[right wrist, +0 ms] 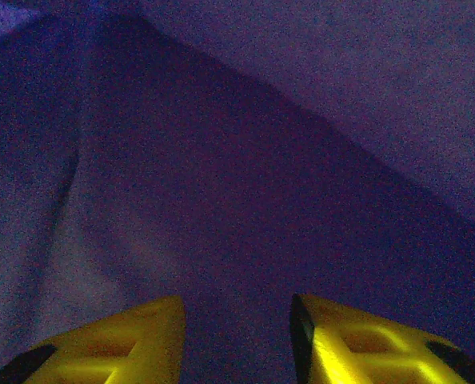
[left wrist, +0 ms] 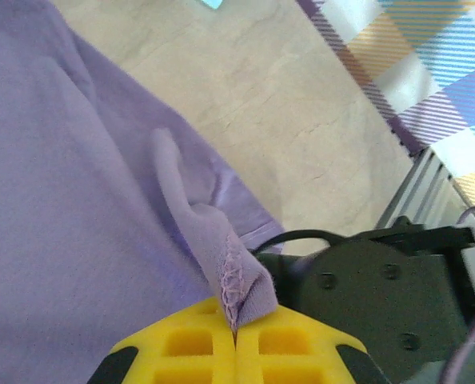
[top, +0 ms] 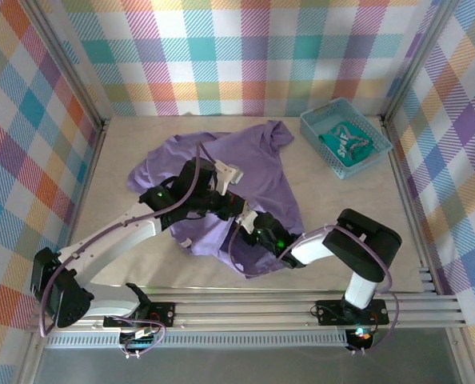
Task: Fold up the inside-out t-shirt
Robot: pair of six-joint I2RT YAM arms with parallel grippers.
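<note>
The only marks in the scene are the white ones on a teal garment (top: 345, 144) lying in the small blue basket (top: 321, 147) at the far right of the table (top: 357, 200). They look like lettering, but they are too small and crumpled to read.

The t-shirt (top: 253, 160) lies in a loose lavender heap in the middle of the table, with only a small gap to the basket. Both arms reach over its near half. In the top view their wrists and cables cover the cloth there, so the outline of the lower hem is hard to follow. One sleeve pokes up towards the far edge.

The left gripper (left wrist: 236, 330) has its yellow fingers pressed together and pinches a small raised fold of the shirt. A line of overlock stitching shows on that fold, right at the fingertips. Beside it on the right sits a dark housing (left wrist: 365, 296) with screw heads, partly cut off by the frame. A black cable curves out from behind it.

The right gripper (right wrist: 237, 316) has its yellow fingers spread apart, with shirt cloth just ahead of them and across the gap. That view is dark and grainy. I cannot tell whether the fingertips touch the cloth or hang just above it, or which part of the shirt this is.
</note>
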